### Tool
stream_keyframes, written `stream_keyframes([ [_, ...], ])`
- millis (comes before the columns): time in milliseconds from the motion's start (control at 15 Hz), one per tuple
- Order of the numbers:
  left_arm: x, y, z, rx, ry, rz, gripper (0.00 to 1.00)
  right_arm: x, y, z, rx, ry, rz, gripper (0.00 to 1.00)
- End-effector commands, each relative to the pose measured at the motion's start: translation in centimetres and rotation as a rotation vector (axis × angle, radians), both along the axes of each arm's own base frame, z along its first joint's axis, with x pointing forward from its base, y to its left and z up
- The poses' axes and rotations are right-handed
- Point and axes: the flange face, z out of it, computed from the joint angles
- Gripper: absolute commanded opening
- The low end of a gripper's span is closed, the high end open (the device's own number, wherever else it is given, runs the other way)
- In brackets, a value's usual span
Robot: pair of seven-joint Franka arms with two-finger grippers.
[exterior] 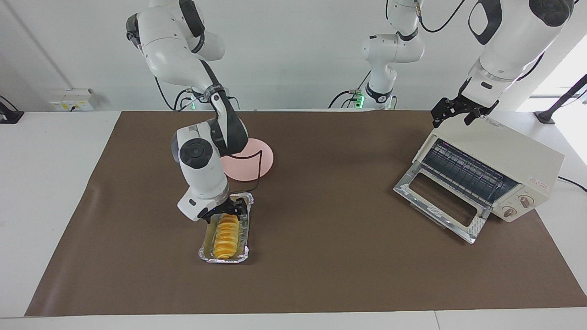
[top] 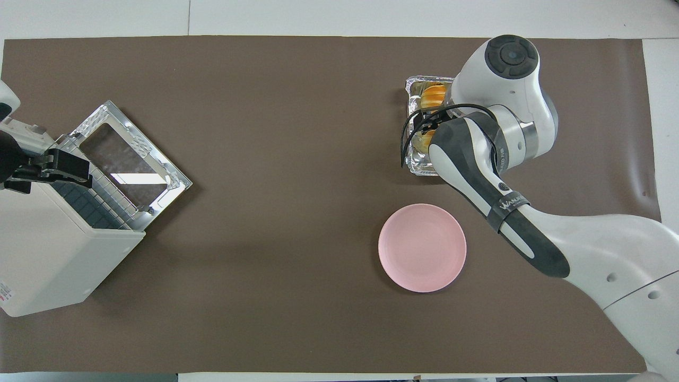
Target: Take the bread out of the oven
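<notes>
The bread (exterior: 225, 238) is a ridged golden-orange loaf lying in a crinkled foil tray (exterior: 245, 229) on the brown mat, out of the oven. In the overhead view the arm covers most of the bread (top: 434, 94) and the tray (top: 412, 87). My right gripper (exterior: 229, 210) is down at the middle of the tray, over the loaf's middle; the wrist largely hides it in the overhead view (top: 427, 124). The cream oven (exterior: 513, 156) stands at the left arm's end, door (exterior: 440, 201) dropped open, wire rack bare. My left gripper (exterior: 451, 114) is open over the oven's top edge.
A round pink plate (exterior: 254, 160) lies on the mat nearer to the robots than the foil tray, partly covered by the right arm; it shows whole in the overhead view (top: 423, 248). The oven (top: 48, 254) sits angled at the mat's corner.
</notes>
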Motion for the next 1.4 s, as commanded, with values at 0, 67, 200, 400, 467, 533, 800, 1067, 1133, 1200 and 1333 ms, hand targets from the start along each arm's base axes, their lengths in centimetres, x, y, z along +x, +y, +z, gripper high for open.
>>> stream_keyframes([
  [0, -0.5, 0.3, 0.6, -0.019, 0.004, 0.001, 1.00, 1.1, -0.7, -1.6, -0.018, -0.023, -0.029, 0.93],
  [67, -0.5, 0.3, 0.6, -0.019, 0.004, 0.001, 1.00, 1.3, -0.6, -1.6, -0.015, -0.035, -0.041, 0.85],
  [200, -0.5, 0.3, 0.6, -0.019, 0.004, 0.001, 1.00, 1.4, -0.7, -1.7, -0.012, -0.049, -0.044, 0.41],
  [400, -0.5, 0.3, 0.6, -0.019, 0.004, 0.001, 1.00, 1.4, -0.7, -1.7, -0.011, -0.049, -0.047, 0.00],
  [467, -0.5, 0.3, 0.6, -0.019, 0.004, 0.001, 1.00, 1.5, -0.8, -1.7, -0.012, -0.049, -0.047, 0.00],
  [533, -0.5, 0.3, 0.6, -0.017, 0.004, 0.001, 1.00, 1.4, -0.8, -1.7, -0.014, -0.043, -0.048, 0.00],
  [800, -0.5, 0.3, 0.6, -0.019, 0.004, 0.001, 1.00, 1.4, -1.0, -1.0, -0.026, -0.009, -0.057, 0.00],
  [1067, -0.5, 0.3, 0.6, -0.019, 0.004, 0.001, 1.00, 1.2, -1.5, 1.6, -0.044, 0.029, -0.070, 0.00],
  [1133, -0.5, 0.3, 0.6, -0.017, 0.004, 0.001, 1.00, 0.9, -1.5, 2.6, -0.047, 0.034, -0.072, 0.00],
  [1200, -0.5, 0.3, 0.6, -0.019, 0.004, 0.001, 1.00, 0.6, -1.2, 3.9, -0.021, 0.043, -0.087, 0.00],
  [1333, -0.5, 0.3, 0.6, -0.019, 0.004, 0.001, 1.00, -0.6, -0.6, 6.9, 0.004, 0.057, -0.100, 0.00],
])
